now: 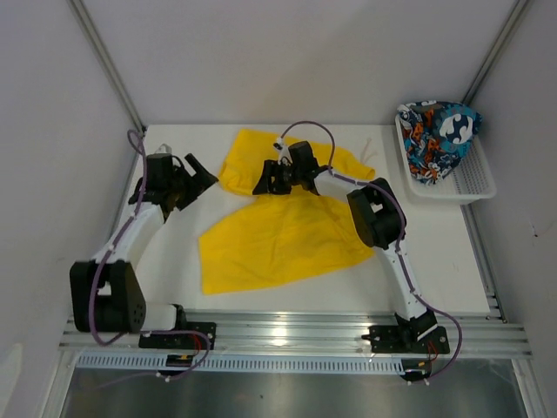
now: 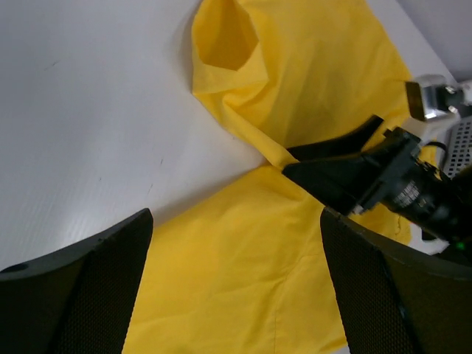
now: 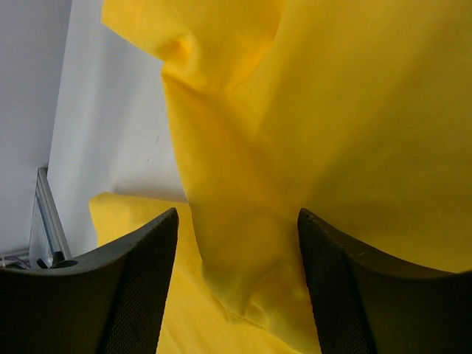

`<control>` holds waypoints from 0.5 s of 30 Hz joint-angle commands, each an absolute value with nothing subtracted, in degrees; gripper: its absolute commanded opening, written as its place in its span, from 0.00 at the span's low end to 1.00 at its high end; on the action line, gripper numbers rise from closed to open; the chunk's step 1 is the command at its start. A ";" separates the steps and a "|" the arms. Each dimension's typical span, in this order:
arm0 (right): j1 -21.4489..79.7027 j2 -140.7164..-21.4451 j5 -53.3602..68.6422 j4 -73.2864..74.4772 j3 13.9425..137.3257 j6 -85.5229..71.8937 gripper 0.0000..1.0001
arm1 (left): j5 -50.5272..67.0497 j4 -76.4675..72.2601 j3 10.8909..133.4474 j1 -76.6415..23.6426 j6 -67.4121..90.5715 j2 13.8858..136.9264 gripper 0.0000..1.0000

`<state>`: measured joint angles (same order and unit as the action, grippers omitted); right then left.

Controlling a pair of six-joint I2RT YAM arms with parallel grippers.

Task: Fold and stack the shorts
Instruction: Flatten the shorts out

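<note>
The yellow shorts (image 1: pixel 278 235) lie spread on the white table, one leg toward the back and one toward the front. My left gripper (image 1: pixel 202 174) hovers open just left of them; in the left wrist view its jaws (image 2: pixel 236 280) stand wide with yellow cloth (image 2: pixel 243 258) beneath, nothing gripped. My right gripper (image 1: pixel 265 183) sits low over the crotch where the two legs meet. Its fingers (image 3: pixel 237 273) straddle a raised fold of yellow cloth (image 3: pixel 243 221) without pinching it. The printed shorts (image 1: pixel 439 139) lie bunched in the basket at the back right.
A white mesh basket (image 1: pixel 474 178) stands at the table's back right corner. Grey walls close in the left, back and right sides. An aluminium rail (image 1: pixel 287 335) runs along the near edge. My right gripper's black fingers (image 2: pixel 346 166) show in the left wrist view.
</note>
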<state>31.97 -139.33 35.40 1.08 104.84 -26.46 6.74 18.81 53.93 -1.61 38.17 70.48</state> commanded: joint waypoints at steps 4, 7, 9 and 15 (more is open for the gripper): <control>32.34 -136.76 32.69 2.55 101.07 -25.75 0.66 | 21.88 -1.37 54.49 3.08 39.91 86.82 0.91; 32.43 -136.76 33.57 2.11 100.99 -26.10 0.65 | 23.10 -3.77 56.95 3.51 37.88 92.18 0.88; 32.43 -136.58 33.66 2.20 101.25 -25.76 0.65 | 25.48 -8.77 57.65 4.04 37.36 95.86 0.87; 32.17 -136.67 33.84 2.29 101.34 -25.75 0.65 | 32.60 -15.39 59.93 5.45 40.50 103.96 0.85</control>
